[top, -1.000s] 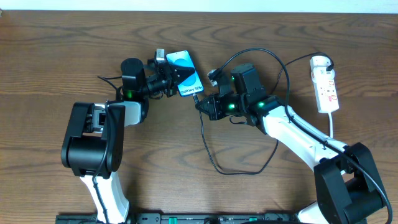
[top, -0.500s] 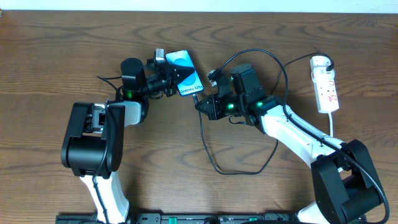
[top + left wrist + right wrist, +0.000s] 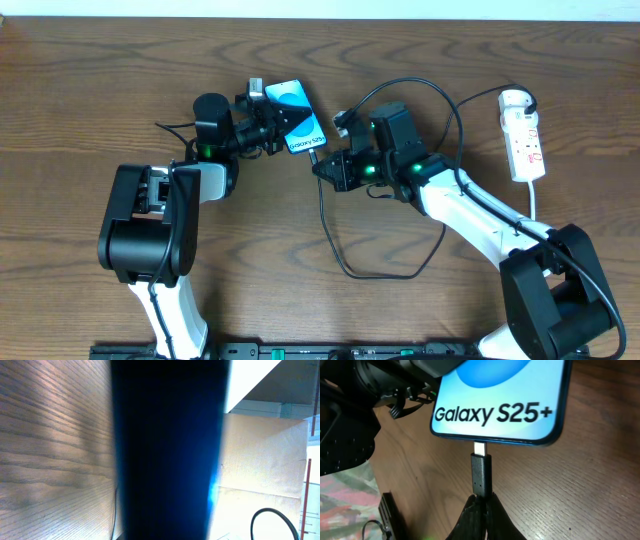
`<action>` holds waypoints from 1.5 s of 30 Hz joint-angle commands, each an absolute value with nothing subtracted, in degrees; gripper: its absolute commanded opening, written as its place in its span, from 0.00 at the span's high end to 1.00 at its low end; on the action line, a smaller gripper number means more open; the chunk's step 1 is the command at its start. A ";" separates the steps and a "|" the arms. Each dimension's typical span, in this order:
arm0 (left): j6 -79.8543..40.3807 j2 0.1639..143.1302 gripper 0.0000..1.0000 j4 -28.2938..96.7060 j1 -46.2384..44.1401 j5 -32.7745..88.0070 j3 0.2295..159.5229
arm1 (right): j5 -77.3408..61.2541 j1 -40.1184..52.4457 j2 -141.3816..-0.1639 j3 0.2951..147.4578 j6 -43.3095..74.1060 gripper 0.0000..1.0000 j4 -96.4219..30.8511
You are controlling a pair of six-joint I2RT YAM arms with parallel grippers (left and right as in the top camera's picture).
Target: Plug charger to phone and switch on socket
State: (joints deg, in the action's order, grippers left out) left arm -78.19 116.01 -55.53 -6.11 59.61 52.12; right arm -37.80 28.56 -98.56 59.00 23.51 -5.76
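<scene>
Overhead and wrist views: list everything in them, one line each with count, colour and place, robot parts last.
phone: one, black frame with light-blue screen, upper centre of the table
charger: one, black cable looping between the arms, connector tip at the phone's bottom edge with its metal part showing
socket: one, white with red markings, far right
table: one, brown wood, under everything
left gripper: one, black, shut on the phone's left side
right gripper: one, black, shut on the charger's connector
</scene>
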 commanded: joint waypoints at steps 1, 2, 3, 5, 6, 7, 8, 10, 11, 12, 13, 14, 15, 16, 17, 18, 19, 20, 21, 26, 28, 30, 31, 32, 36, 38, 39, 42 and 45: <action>-78.24 115.63 0.93 -56.27 -6.17 60.80 53.34 | -38.04 29.47 -99.31 58.74 24.03 0.99 -4.86; -78.24 115.63 0.93 -56.27 -6.17 60.80 53.34 | -38.02 29.52 -99.39 58.74 24.14 0.99 -4.86; -78.24 115.63 0.93 -56.27 -6.17 60.80 53.34 | -37.87 29.52 -99.53 58.74 24.27 0.99 -4.89; -78.24 115.63 0.93 -56.27 -6.17 60.80 53.34 | -37.85 29.52 -99.74 58.74 24.49 0.99 -4.84; -78.24 115.63 0.93 -56.27 -6.17 60.80 53.34 | -37.67 29.50 -99.77 58.74 24.86 0.99 -4.84; -78.24 115.63 0.93 -56.27 -6.17 60.80 53.34 | -37.60 29.50 -99.79 58.74 24.86 0.99 -4.86; -78.24 115.63 0.93 -56.27 -6.17 60.82 53.34 | -37.54 29.50 -99.79 58.74 24.86 0.99 -4.86; -78.24 115.63 0.93 -56.27 -6.17 60.80 53.34 | -37.36 29.50 -99.79 58.74 24.86 0.99 -4.86; -78.24 115.63 0.93 -56.27 -6.17 60.80 53.34 | -37.34 29.43 -99.79 58.74 24.86 0.99 -4.93; -78.22 115.63 0.93 -56.27 -6.17 60.82 53.34 | -36.88 29.39 -99.79 58.74 24.99 0.99 -5.15; -78.24 115.63 0.93 -56.27 -6.17 60.82 53.34 | -36.67 29.36 -99.79 58.74 25.21 0.99 -5.17; -78.19 115.63 0.93 -56.27 -6.17 60.80 53.34 | -36.49 29.30 -99.79 58.74 25.32 0.99 -5.23; -78.19 115.63 0.93 -56.27 -6.17 60.82 53.34 | -36.49 29.23 -99.79 58.74 25.34 0.99 -5.19; -78.17 115.63 0.93 -56.27 -6.17 60.82 53.34 | -36.49 29.17 -99.79 58.74 25.52 0.99 -5.15; -78.19 115.63 0.93 -56.27 -6.17 60.82 53.34 | -36.51 29.15 -99.79 58.74 25.52 0.99 -5.15; -78.17 115.63 0.93 -56.27 -6.17 60.82 53.34 | -36.49 29.12 -99.79 58.74 25.52 0.99 -5.15; -78.19 115.63 0.93 -56.27 -6.17 60.82 53.34 | -36.51 29.10 -99.79 58.74 25.52 0.99 -5.17; -78.19 115.63 0.93 -56.27 -6.17 60.82 53.34 | -36.49 29.12 -99.79 58.74 25.52 0.99 -5.17; -78.17 115.63 0.92 -56.27 -6.17 60.82 53.34 | -36.49 29.12 -99.79 58.74 25.54 0.99 -5.15; -78.04 115.63 0.93 -56.27 -6.17 60.82 53.34 | -36.34 29.04 -99.79 58.74 25.74 0.99 -5.15; -78.02 115.63 0.93 -56.27 -6.17 60.82 53.34 | -36.34 28.91 -99.79 58.74 26.17 0.99 -5.13; -78.02 115.63 0.93 -56.27 -6.17 60.82 53.34 | -36.34 28.77 -99.79 58.74 26.20 0.99 -5.10; -78.02 115.63 0.93 -56.27 -6.17 60.82 53.34 | -36.34 28.67 -99.79 58.74 26.20 0.99 -5.08; -78.02 115.63 0.92 -56.27 -6.17 60.82 53.34 | -36.34 28.56 -99.79 58.74 26.20 0.99 -5.04; -78.02 115.63 0.93 -56.27 -6.17 60.82 53.34 | -36.32 27.97 -99.79 58.74 26.61 0.99 -4.84; -78.02 115.63 0.93 -56.27 -6.17 60.82 53.34 | -36.34 27.79 -99.79 58.74 26.79 0.99 -4.89; -78.02 115.63 0.93 -56.27 -6.17 60.80 53.34 | -36.36 27.79 -99.79 58.74 26.79 0.99 -4.89; -78.02 115.63 0.93 -56.27 -6.17 60.80 53.34 | -36.36 27.83 -99.79 58.74 26.79 0.99 -4.86; -78.02 115.63 0.93 -56.27 -6.17 60.82 53.34 | -36.40 27.83 -99.79 58.74 26.98 0.99 -4.89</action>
